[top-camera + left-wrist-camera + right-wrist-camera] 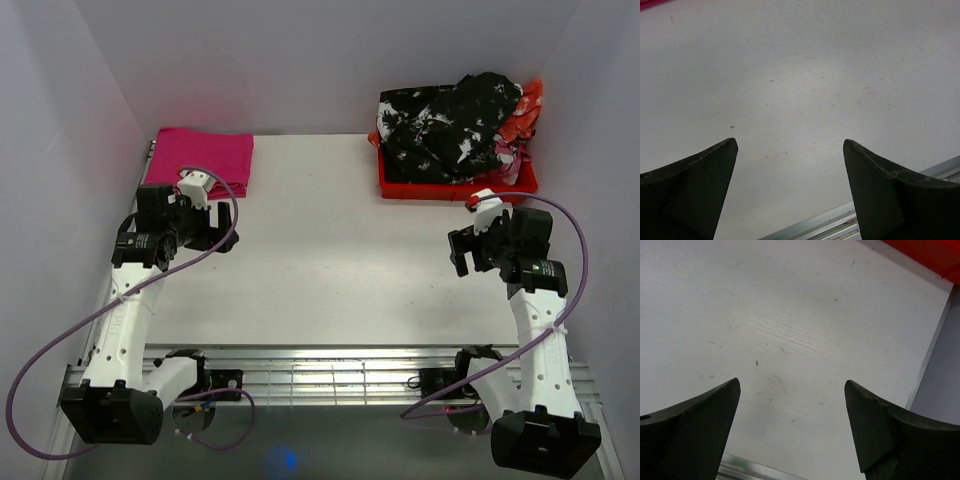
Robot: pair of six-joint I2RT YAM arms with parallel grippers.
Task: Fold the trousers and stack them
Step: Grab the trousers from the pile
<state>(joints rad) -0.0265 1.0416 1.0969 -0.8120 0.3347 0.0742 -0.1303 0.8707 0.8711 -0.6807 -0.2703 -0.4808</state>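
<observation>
trousers (pixel 450 125): bunched up in a heap, not folded at all, sitting in the red bin (pixel 450 188) at the far right corner of the table (pixel 330 250). Black with white splotches, piled well above the rim, with a bit of fabric spilling over the bin's left end.
orange-and-white garment (pixel 525 110): pokes out on the right side of that same heap, in the same bin. Can't really tell how much of it is under the trousers.
magenta cloth (pixel 200 155): folded flat at the far left corner of the table, well apart from the bin.
left pincer (pixel 215 235): hangs over the table just on the near side of the magenta cloth, jaws spread wide, gripping nothing. In its wrist view the left pincer (pixel 790 145) has only bare table between the two dark fingers (pixel 695 190), plus a sliver of magenta cloth (pixel 650 4) in the top left corner and a metal rail (pixel 840 220) at the bottom right.
right pincer (pixel 462 252): over the table just on the near side of the red bin, towards its right end, not touching it. Jaws spread wide too, nothing in them. Its wrist view shows the right pincer (pixel 792 385) above scuffed table, with a corner of the red bin (pixel 925 252) at the top right.
purple cables (pixel 60 350): one loops off each arm.
</observation>
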